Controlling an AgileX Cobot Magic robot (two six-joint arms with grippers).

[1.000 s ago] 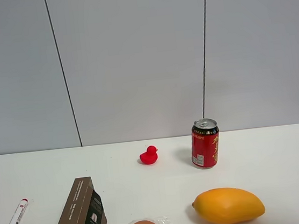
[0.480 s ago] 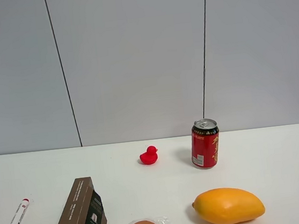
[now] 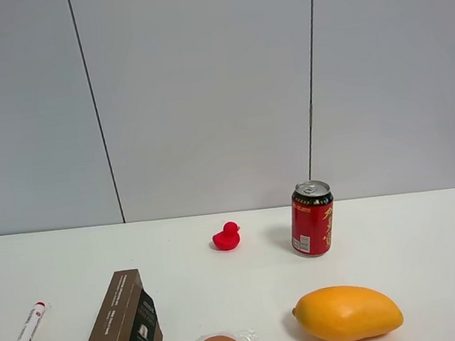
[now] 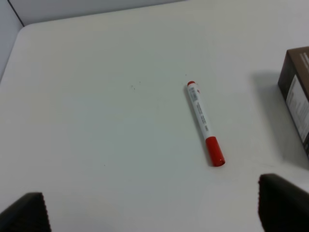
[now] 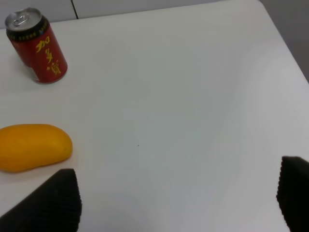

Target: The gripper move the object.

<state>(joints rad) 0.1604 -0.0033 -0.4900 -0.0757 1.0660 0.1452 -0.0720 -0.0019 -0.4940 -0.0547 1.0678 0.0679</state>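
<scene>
Left gripper (image 4: 152, 212) gapes above marker (image 4: 205, 123) beside carton (image 4: 295, 96).

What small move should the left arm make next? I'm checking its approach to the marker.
Probably lower the left gripper forward toward the marker pen. The pen lies flat and untouched on the table, ahead of the wide-apart fingertips and off-centre toward the brown carton, so it likely needs centring first.

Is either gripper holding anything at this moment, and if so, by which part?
Nothing is held. The left gripper is open above the marker pen, which lies free on the table. The right gripper is open over bare table.
</scene>
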